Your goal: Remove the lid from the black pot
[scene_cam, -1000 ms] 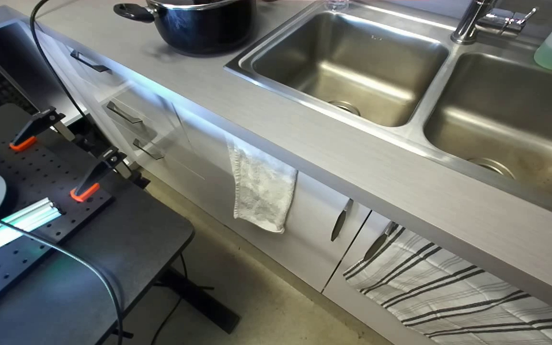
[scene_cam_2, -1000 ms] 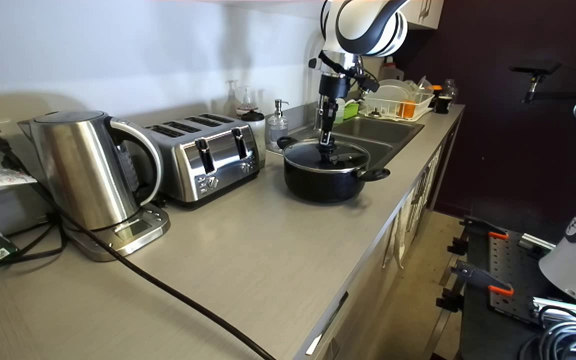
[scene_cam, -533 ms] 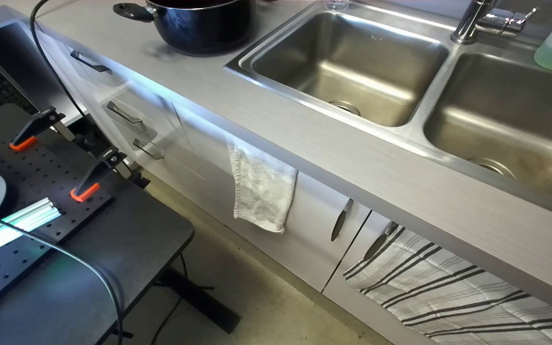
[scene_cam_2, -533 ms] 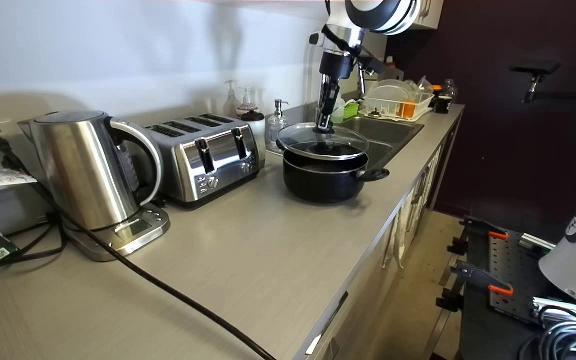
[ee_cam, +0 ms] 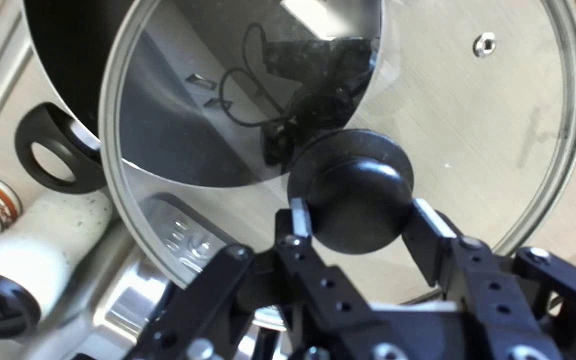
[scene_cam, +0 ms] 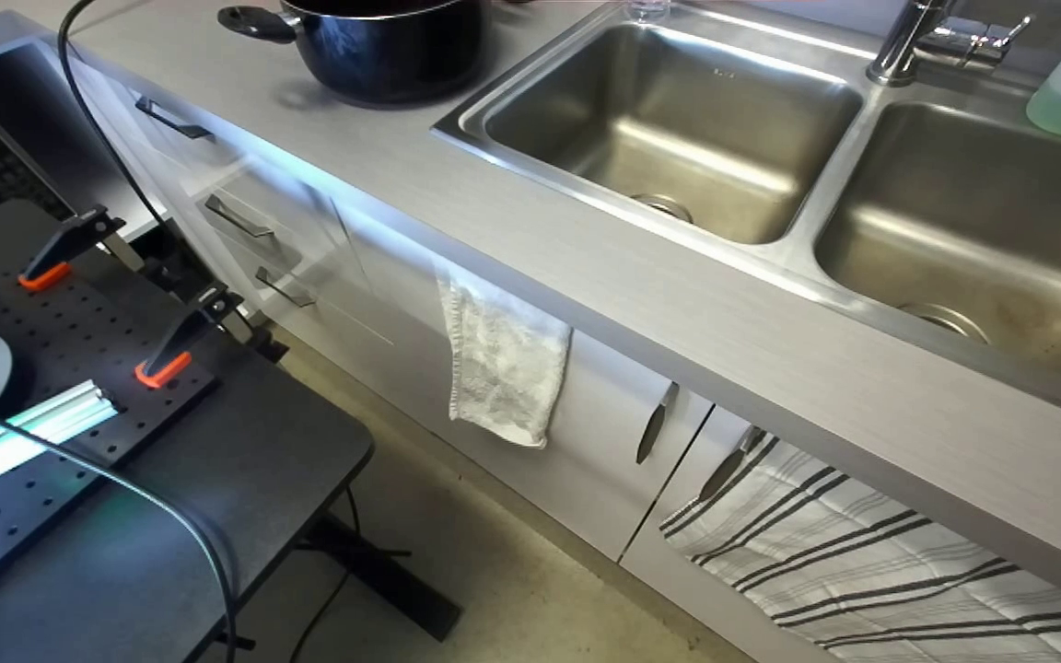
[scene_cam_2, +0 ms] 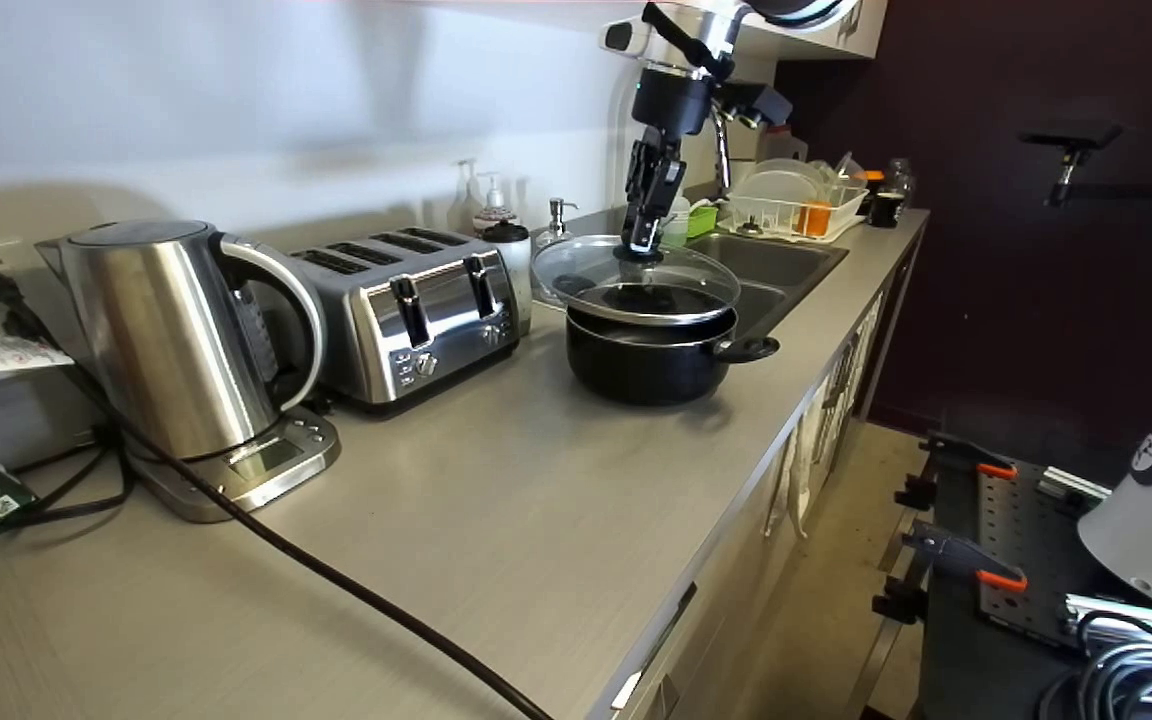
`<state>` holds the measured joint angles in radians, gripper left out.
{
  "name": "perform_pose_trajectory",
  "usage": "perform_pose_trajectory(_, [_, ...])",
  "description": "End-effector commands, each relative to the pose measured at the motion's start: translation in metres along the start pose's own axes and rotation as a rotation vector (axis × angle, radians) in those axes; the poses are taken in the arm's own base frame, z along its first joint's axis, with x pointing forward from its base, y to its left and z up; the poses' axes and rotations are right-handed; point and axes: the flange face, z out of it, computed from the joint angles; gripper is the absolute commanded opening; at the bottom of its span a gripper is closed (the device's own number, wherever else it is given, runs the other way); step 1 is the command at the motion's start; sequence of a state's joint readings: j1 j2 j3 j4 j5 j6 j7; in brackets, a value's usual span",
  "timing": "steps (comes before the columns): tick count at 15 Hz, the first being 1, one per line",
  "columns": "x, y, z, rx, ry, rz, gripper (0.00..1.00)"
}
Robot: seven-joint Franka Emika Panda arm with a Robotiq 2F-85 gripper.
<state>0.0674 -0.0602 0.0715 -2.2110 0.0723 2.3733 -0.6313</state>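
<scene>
Kitchen, pale grey bench along a white wall; clock directions from an exterior view, centred on the pot. Black pot upright on the bench, sink at 2. Lid held just above the pot, a gap showing at the near rim, far side hidden; seems a little tilted, which way hard to say. Gripper clamped on the lid's black knob, one finger to each side. Wrist view: pot interior shows past the lid at 10, bench grain through the glass at 3, so lid and pot overlap only in part. Step in hand, by my judgement: lift-off about done, carry and set-down outstanding. Next move probably calls for a little more height, so the two rims pass without catching, then a steady sideways carry. Edges: toaster at 9 and white container at 10 hem in that side; a swing there could knock them. Bench front edge at 4, near the pot handle at 3; poor spot for glass. Widest run of bench lies toward 7, black cable crossing at 8; set-down short of the cable looks best.
</scene>
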Motion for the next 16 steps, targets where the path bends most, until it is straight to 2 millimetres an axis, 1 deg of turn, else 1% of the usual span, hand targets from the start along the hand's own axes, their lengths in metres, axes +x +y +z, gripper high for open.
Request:
perform_pose_trajectory(1, [0.023, -0.044, -0.01, -0.007, -0.009, -0.135, 0.24])
perform_pose_trajectory(2, [0.032, -0.061, -0.006, 0.0, -0.018, -0.179, 0.24])
perform_pose_trajectory(3, [0.039, -0.074, -0.004, 0.002, -0.024, -0.214, 0.24])
perform_pose_trajectory(6, [0.062, -0.12, 0.011, 0.022, -0.048, -0.329, 0.24])
perform_pose_trajectory(8, [0.074, -0.144, 0.025, 0.036, -0.064, -0.388, 0.24])
perform_pose_trajectory(9, [0.077, -0.152, 0.033, 0.045, -0.075, -0.41, 0.24])
perform_pose_trajectory(12, [0.084, -0.164, 0.071, 0.074, -0.112, -0.467, 0.24])
perform_pose_trajectory(14, [0.085, -0.163, 0.1, 0.102, -0.137, -0.483, 0.24])
perform_pose_trajectory(16, [0.085, -0.161, 0.124, 0.13, -0.155, -0.497, 0.24])
